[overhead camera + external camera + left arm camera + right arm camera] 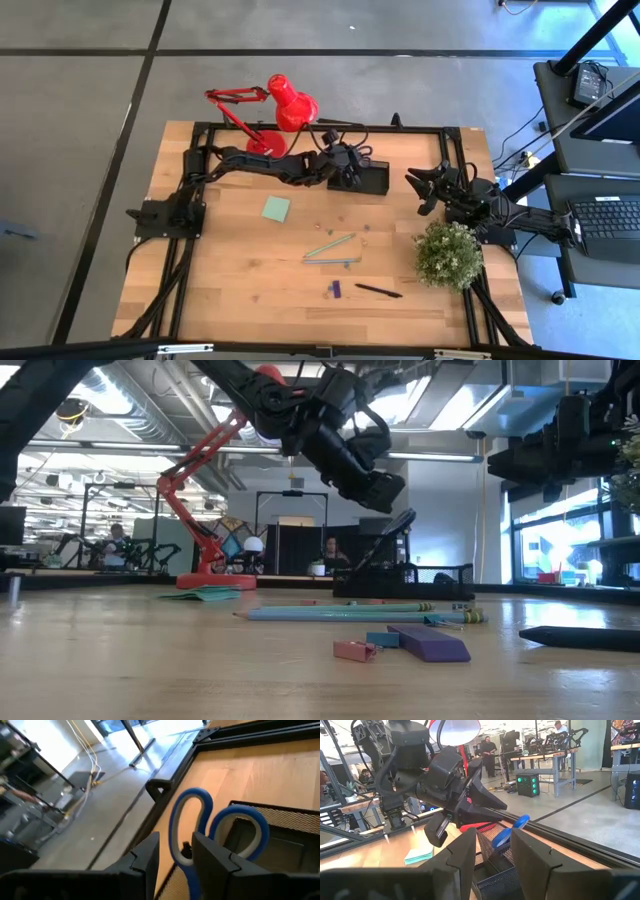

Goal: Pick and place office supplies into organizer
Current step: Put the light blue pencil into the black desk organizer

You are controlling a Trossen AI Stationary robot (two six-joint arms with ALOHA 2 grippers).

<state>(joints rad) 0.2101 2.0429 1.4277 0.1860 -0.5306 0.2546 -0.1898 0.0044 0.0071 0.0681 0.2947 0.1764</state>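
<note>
1. Several supplies lie loose on the table (pixel 240 300) in your high view: pad (pixel 276 208), pencils (pixel 331 252), pen (pixel 378 291); the left gripper (pixel 347 172) hangs over the organizer (pixel 372 178)
2. Low view: scissors (pixel 389 536) stand slanted in it
3. Left wrist: fingers (pixel 148 860) parted around the blue handles, apparently released
4. Right wrist: right gripper (pixel 492 851) waits apart, half-open, empty

We see right gripper (pixel 492 857) in foreground, fingers (pixel 457 857) apart, nothing between them. Beyond it, mesh organizer (pixel 492 842) on table (pixel 375 852). Scissors (pixel 512 830) stand in organizer, blue handles up. Left gripper (pixel 470 802) just above scissors; contact unclear to us. Green pad (pixel 418 854) flat on table beside organizer. Red lamp (pixel 457 730) behind. Person (pixel 487 750) stands far back.
</note>
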